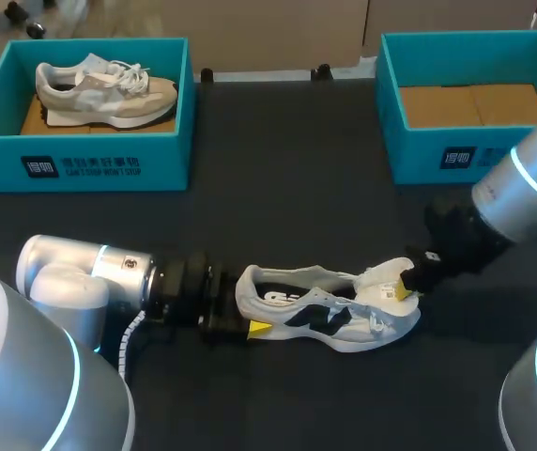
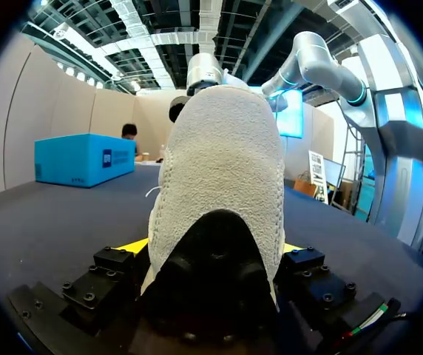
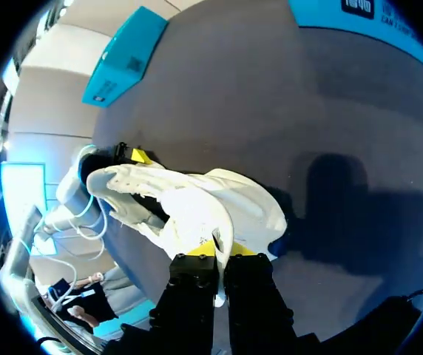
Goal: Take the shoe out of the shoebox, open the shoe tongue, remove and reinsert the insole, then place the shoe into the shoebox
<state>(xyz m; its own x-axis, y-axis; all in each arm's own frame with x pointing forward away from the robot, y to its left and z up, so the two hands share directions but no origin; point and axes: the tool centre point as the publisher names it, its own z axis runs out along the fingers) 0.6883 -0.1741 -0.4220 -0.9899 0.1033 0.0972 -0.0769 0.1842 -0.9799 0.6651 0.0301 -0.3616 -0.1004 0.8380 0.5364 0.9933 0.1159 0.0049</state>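
Concerns a white knit sneaker with black side panels (image 1: 329,315), out of its box and lying on the dark table (image 1: 278,188), well apart from the teal cardboard shoebox (image 1: 437,160) at the far right. Looks light, with a soft upper likely to fold or twist if pulled by the knit alone. Probably stiffer at the heel cup and along the sole, so best held there. Seems upright on its sole, opening facing up (hard to be sure from above). Runs lengthwise across the table: heel toward the left arm, toe toward the right.

Clamps the heel with the left gripper (image 1: 248,308), one yellow-tipped finger pressed against each flank. Pinches the white padded tongue (image 1: 381,278) with the right gripper (image 1: 406,287), fingers pressed nearly together on the thin flap, folded forward toward the toe. Probably calls for only a gentle pull there, since the thin fabric may slip out or strain at its stitching.
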